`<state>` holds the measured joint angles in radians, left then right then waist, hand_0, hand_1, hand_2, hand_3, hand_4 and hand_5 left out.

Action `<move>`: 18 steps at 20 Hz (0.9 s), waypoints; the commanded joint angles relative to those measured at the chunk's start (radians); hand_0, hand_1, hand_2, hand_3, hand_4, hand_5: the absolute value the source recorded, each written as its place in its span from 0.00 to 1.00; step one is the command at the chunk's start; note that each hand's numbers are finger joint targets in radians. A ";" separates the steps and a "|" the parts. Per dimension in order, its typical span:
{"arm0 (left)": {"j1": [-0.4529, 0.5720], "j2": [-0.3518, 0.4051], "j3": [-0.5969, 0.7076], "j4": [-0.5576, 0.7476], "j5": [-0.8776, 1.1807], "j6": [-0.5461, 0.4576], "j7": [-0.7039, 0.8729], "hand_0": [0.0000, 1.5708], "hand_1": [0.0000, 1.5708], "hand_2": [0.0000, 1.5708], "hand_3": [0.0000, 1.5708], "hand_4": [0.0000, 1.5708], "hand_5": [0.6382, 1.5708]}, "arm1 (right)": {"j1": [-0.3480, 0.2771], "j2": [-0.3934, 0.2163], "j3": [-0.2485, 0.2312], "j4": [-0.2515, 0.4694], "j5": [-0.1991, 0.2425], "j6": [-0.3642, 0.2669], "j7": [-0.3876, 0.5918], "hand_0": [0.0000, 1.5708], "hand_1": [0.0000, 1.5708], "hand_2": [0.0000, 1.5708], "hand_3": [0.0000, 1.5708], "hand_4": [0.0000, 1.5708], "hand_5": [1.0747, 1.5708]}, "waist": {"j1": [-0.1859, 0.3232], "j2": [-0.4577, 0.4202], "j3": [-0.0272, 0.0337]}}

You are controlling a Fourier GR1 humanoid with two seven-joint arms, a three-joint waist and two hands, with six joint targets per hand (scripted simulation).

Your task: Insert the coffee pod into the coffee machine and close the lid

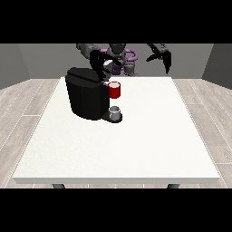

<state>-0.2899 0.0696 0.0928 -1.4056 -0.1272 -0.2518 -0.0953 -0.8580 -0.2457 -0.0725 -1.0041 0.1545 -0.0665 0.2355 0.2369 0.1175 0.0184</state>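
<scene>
The black coffee machine (86, 97) stands on the left half of the white table (149, 136). A red round pod holder (114, 90) juts from its front at the top. Below it a small grey cup (116, 113) sits on the machine's base. The hand at the view's left (99, 61) is right above the machine's top, against a light grey piece (108, 68) that looks like the raised lid. I cannot make out the coffee pod itself. The hand at the view's right (162, 56) hangs in the air beyond the table's far edge, open and holding nothing.
The robot's torso (118, 56) rises behind the table's far edge. The machine takes up the far left part of the table. Grey walls and a wooden floor surround the table.
</scene>
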 commanded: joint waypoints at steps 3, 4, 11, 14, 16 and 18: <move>-0.056 -0.012 -0.017 0.002 0.001 -0.005 0.000 0.00 0.00 0.00 0.00 0.24 1.00 | -0.134 0.045 0.046 -0.062 0.006 0.027 -0.047 0.00 0.00 0.00 0.00 0.17 1.00 | 0.105 0.033 -0.0184; -0.055 -0.011 -0.033 -0.015 -0.026 0.008 -0.009 0.00 0.00 0.00 0.00 0.26 1.00 | -0.144 0.029 0.017 -0.055 -0.002 0.014 -0.037 0.00 0.00 0.00 0.00 0.15 1.00 | 0.133 0.056 -0.0176; -0.109 0.007 -0.030 0.004 0.000 -0.036 -0.010 0.00 0.00 0.00 0.00 0.27 1.00 | -0.157 -0.004 0.031 -0.129 0.044 0.018 0.032 0.00 0.00 0.00 0.00 0.00 1.00 | 0.201 0.093 -0.0182; -0.122 -0.010 -0.039 0.001 0.016 -0.047 -0.011 0.00 0.00 0.00 0.00 0.28 1.00 | -0.180 -0.040 0.004 -0.123 0.040 0.044 0.043 0.00 0.00 0.00 0.00 0.00 1.00 | 0.239 0.110 -0.0178; -0.140 -0.008 -0.050 0.009 0.004 -0.050 -0.035 0.00 0.00 0.00 0.00 0.23 1.00 | -0.209 -0.051 -0.009 -0.125 0.051 0.030 0.046 0.00 0.00 0.00 0.00 0.00 1.00 | 0.263 0.145 -0.0185; -0.160 -0.004 -0.057 0.007 0.007 -0.064 -0.035 0.00 0.00 0.00 0.00 0.25 1.00 | -0.228 -0.070 -0.023 -0.127 0.044 0.041 0.070 0.00 0.00 0.00 0.00 0.00 1.00 | 0.294 0.163 -0.0183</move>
<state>-0.4208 0.0602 0.0453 -1.4018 -0.1199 -0.3000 -0.1176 -0.9697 -0.4100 -0.1572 -1.0773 0.2217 -0.0421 0.4273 0.4231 0.2524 0.0434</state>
